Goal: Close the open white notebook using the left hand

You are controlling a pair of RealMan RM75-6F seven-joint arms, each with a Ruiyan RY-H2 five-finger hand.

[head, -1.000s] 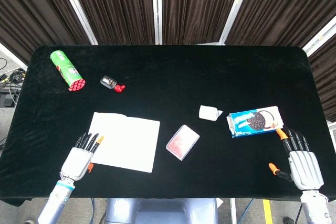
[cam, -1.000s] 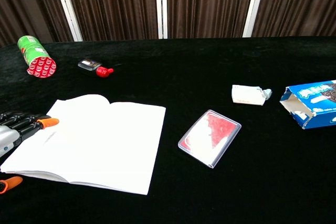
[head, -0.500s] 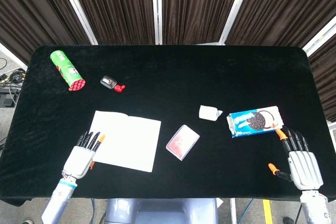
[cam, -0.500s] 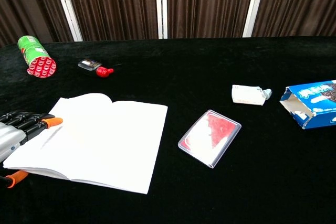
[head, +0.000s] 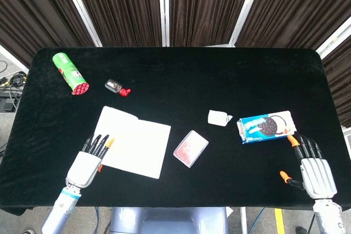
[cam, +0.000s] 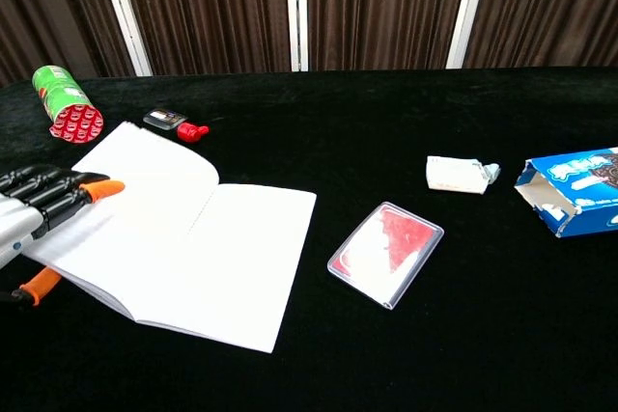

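The white notebook [head: 137, 143] lies open on the black table, left of centre. Its left page [cam: 145, 180] is tilted up off the table, while the right page lies flat. My left hand [head: 88, 160] is at the notebook's left edge, fingers [cam: 58, 195] straight and lying against the raised page, thumb apart near the lower edge. Whether the page edge is pinched I cannot tell; the hand looks open. My right hand [head: 312, 168] hovers open above the front right of the table, holding nothing. It is outside the chest view.
A green can [head: 70, 73] lies at the back left, with a small black and red item [head: 116, 87] beside it. A red and white card case [head: 190, 148], a crumpled white packet [head: 219, 118] and a blue cookie box [head: 266, 127] lie to the notebook's right.
The notebook's left page has risen off the table and swung toward the right. My left hand has moved up and slightly right with it. The right hand has stayed still.
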